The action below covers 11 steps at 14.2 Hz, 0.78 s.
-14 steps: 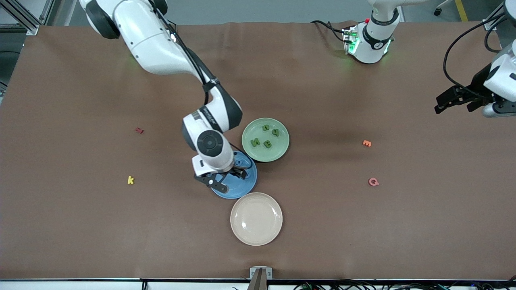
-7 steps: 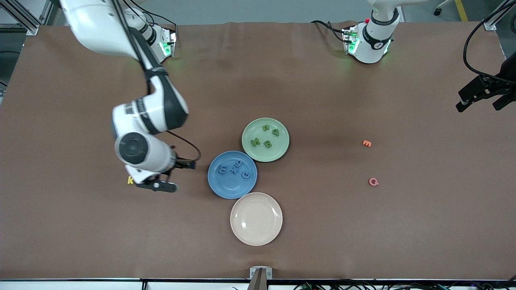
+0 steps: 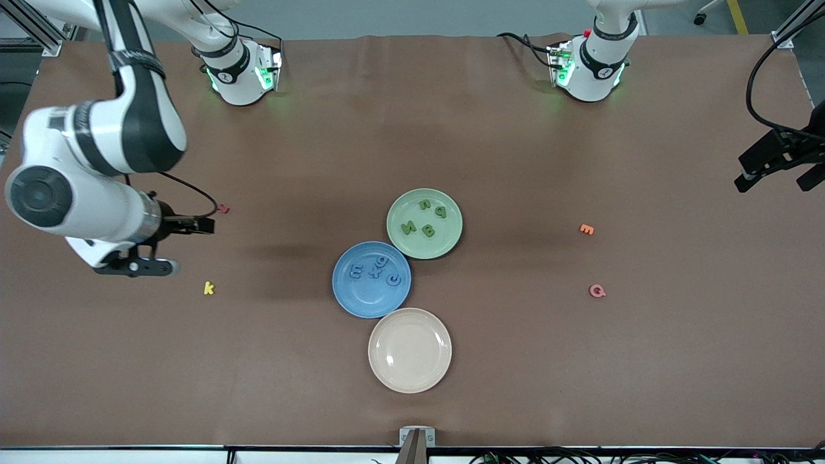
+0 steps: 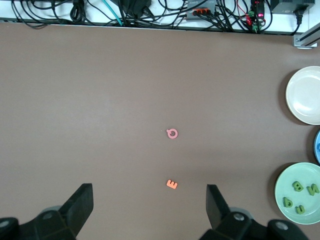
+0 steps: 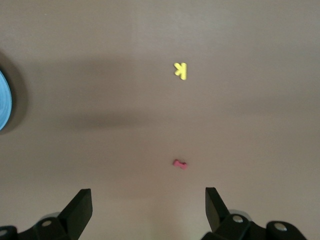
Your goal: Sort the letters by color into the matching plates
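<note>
The blue plate [image 3: 367,299] holds four blue letters: E [image 3: 356,272], x [image 3: 374,272], g [image 3: 383,261] and c [image 3: 394,279]. The pale green plate [image 3: 448,237] touches it and holds four green letters: n [image 3: 425,205], p [image 3: 441,211], N [image 3: 408,227] and B [image 3: 427,229]. My right gripper [image 3: 175,246] is open and empty, up over bare table toward the right arm's end. My left gripper [image 3: 778,173] is open and empty, up at the left arm's end of the table. The green plate also shows in the left wrist view [image 4: 305,172].
A cream plate [image 3: 410,349] lies nearer the front camera, touching the blue plate. A yellow k [image 3: 208,288] and a small dark red letter [image 3: 223,209] lie near the right gripper. An orange E [image 3: 586,229] and a pink Q [image 3: 597,291] lie toward the left arm's end.
My right gripper has left the blue plate and swung up toward the right arm's end of the table, uncovering the blue letters. My left gripper has drawn back toward its own end.
</note>
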Motion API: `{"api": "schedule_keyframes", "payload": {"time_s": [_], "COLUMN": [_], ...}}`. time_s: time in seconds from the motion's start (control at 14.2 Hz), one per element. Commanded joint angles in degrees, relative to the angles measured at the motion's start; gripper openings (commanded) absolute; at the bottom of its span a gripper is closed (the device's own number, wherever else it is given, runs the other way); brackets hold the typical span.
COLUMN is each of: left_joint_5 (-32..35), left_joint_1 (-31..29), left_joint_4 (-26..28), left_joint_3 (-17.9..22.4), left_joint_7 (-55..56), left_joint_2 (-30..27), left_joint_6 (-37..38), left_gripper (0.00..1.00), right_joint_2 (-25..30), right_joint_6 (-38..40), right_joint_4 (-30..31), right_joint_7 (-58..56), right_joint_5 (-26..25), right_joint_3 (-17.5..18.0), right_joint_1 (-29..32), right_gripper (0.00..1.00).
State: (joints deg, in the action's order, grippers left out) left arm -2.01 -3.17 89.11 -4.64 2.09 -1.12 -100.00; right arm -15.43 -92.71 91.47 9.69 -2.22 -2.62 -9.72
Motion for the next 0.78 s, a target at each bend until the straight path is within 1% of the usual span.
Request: {"api": "schedule_keyframes", "payload": {"time_s": [0.0,0.07,0.21,0.35,0.71], "left_joint_5": [1.74,1.83,1.83,1.05,1.22], "left_joint_1": [0.10,0.19,0.10,-0.25,0.01], "left_joint_4": [-2.89,-2.81,-2.46,-2.45,-2.37], "left_joint_3": [-0.36,-0.63,-1.16,-1.16,-1.24], "left_joint_7": [-1.03,-1.03,-1.03,-1.12,-0.77], "left_joint_2": [1.91,1.99,2.08,2.08,2.17], "left_joint_6": [1.56,1.56,1.56,1.65,1.65], "left_gripper": [0.99,0.99,0.99,1.00,1.00], "right_joint_2": [3.99,4.78,6.02,6.37,6.37], "right_joint_6": [0.77,1.12,1.30,3.22,7.10], "right_joint_4": [2.22,2.13,1.96,-0.05,-3.84], "right_joint_7": [-0.55,-0.72,-5.09,-8.62,-8.72], "right_joint_5": [-0.51,-0.51,-0.51,-0.42,0.02], "right_joint_3": [1.21,1.21,1.21,1.21,1.21], "right_joint_1": [2.68,3.47,5.58,8.39,9.89], "right_gripper": [1.00,1.00,1.00,1.00,1.00]}}
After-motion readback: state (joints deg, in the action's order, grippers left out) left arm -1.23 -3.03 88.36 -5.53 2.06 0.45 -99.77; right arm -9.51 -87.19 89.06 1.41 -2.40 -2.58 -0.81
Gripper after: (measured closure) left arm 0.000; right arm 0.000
